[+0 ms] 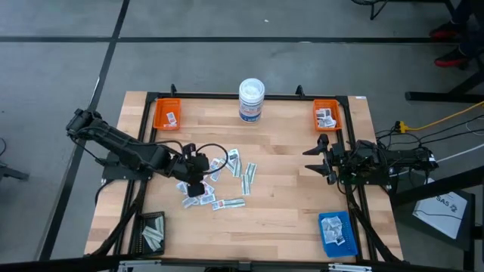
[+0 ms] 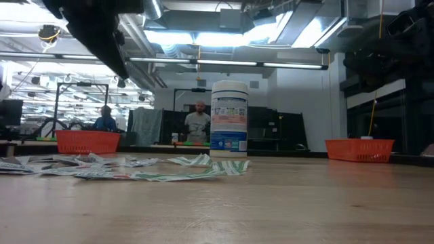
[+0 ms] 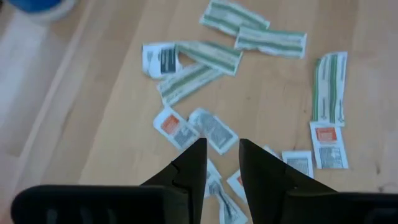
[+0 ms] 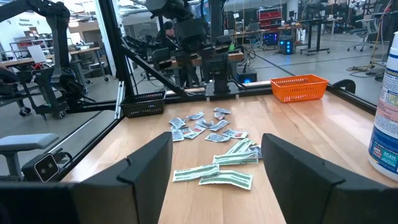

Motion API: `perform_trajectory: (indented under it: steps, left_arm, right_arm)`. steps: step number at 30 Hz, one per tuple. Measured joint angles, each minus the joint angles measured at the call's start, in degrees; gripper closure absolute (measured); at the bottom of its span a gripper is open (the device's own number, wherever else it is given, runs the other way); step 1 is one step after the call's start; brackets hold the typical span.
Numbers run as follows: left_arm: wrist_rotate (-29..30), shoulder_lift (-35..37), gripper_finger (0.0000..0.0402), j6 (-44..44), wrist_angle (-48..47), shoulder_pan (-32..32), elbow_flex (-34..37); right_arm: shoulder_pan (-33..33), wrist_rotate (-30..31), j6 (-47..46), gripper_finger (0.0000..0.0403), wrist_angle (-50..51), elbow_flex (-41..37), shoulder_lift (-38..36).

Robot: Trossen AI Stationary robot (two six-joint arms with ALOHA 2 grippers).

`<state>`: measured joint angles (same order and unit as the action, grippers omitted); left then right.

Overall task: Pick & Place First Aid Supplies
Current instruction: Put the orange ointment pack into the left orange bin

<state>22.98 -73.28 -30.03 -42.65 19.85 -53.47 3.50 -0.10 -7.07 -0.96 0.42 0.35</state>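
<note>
Left gripper (image 1: 198, 183) high over scattered first aid packets (image 1: 227, 177) at table (image 1: 287, 189) centre, fingers slightly parted, holding nothing visible, right gripper (image 1: 321, 160) at 3 o'clock edge, spread wide.

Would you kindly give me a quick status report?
Left pincer open above scattered packets, holding nothing. Right pincer open, idle at table's right edge. Nothing in the way.
</note>
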Motion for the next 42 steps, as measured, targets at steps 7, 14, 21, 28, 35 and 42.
perform_trajectory:
  steps: [7,14,21,28,35,42]
  left_arm:
    - [-1.12,-0.33,0.0318,-2.17,0.91,-1.25,3.44]
    - [-4.64,-4.84,0.0319,7.83,7.06,-2.94,6.5]
    - [-1.75,-13.5,0.0318,14.35,11.0,-4.99,6.56]
    - [-1.42,-18.32,0.0322,17.17,11.79,-7.22,6.54]
    - [-1.48,-20.76,0.0323,22.11,14.48,-8.51,6.54]
    - [-1.35,-22.42,0.032,27.99,18.0,-8.8,6.47]
  right_arm:
    - [0.01,0.0,0.0,0.0158,-0.01,-0.01,-0.01]
    - [0.01,0.0,0.02,0.0158,-0.01,-0.01,-0.01]
    - [0.01,-0.02,0.01,0.0158,-0.01,-0.01,-0.01]
    - [0.01,-0.03,0.02,0.0158,-0.01,-0.01,0.01]
    - [-0.01,-0.02,0.0,0.0158,-0.01,0.01,0.01]
    - [-0.01,-0.02,0.0,0.0158,0.01,-0.01,0.01]
